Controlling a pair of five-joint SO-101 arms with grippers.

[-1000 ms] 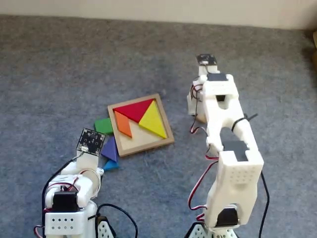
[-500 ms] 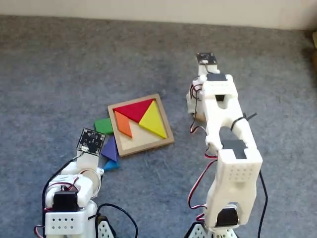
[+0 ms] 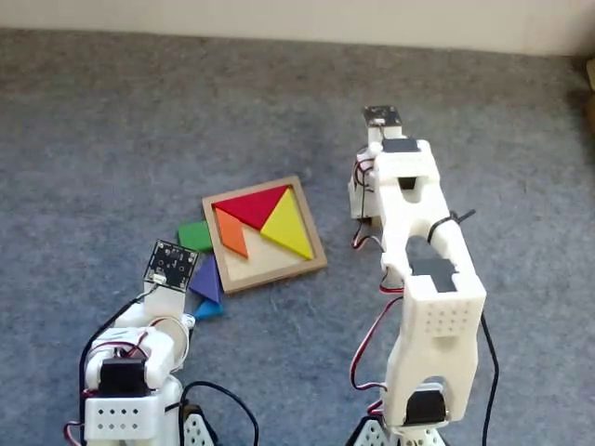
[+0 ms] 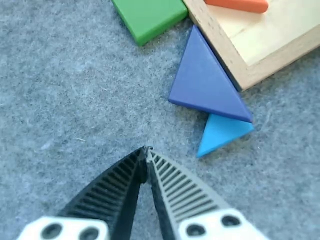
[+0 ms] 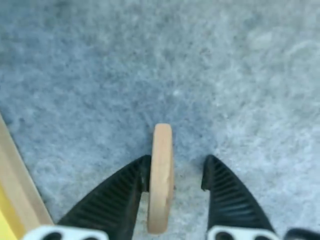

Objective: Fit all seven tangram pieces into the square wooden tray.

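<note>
Both fingers of the right gripper (image 5: 177, 160), spread around the on-edge tan piece (image 5: 161, 180), should be closed squarely on its faces; the left gripper (image 4: 146, 152) is pinched shut, empty.

No legible txt, no nos. (any view)

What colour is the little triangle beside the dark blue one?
Little triangle: light blue, best in left wrist view.
</note>
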